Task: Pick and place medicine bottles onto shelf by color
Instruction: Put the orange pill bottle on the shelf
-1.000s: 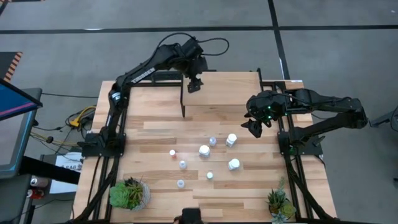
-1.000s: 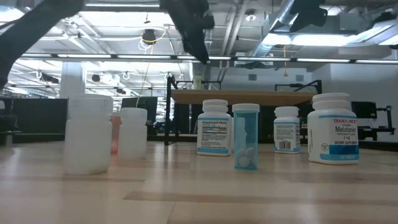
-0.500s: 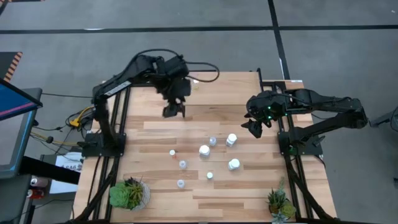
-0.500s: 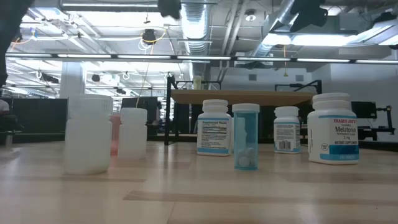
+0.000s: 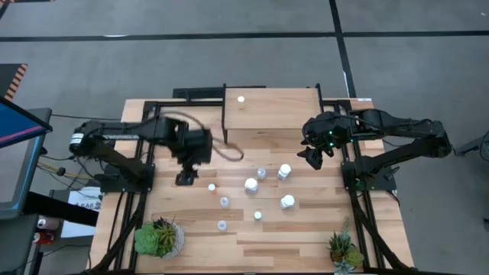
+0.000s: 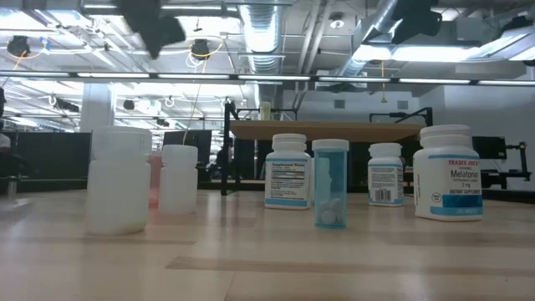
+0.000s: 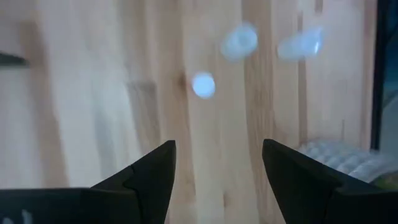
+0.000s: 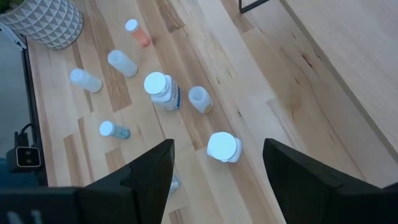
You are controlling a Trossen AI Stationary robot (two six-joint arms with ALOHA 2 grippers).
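Note:
Several white-capped medicine bottles stand on the table near its middle: a large white one (image 5: 250, 185), another (image 5: 284, 171), one with an orange body (image 5: 212, 187) and smaller ones (image 5: 225, 202). One small bottle (image 5: 241, 99) stands on the light-wood shelf (image 5: 275, 114) at the far edge. My left gripper (image 5: 186, 179) is open and empty over the table, left of the orange bottle; its wrist view (image 7: 219, 146) shows blurred bottles (image 7: 203, 84) ahead. My right gripper (image 5: 312, 157) is open and empty, hovering by the shelf's near right corner, above the bottles (image 8: 224, 147).
Two potted green plants stand at the near edge, one left (image 5: 159, 237) and one right (image 5: 344, 250). The shelf's black legs (image 5: 225, 126) stand at the far middle. In the low view the bottles (image 6: 289, 170) stand in a row before the shelf (image 6: 334, 130).
My left gripper has swung away from the shelf's far left part toward the table's near left, ending beside the orange bottle. A small white-capped bottle now stands on the shelf where the gripper was. My right arm has kept still.

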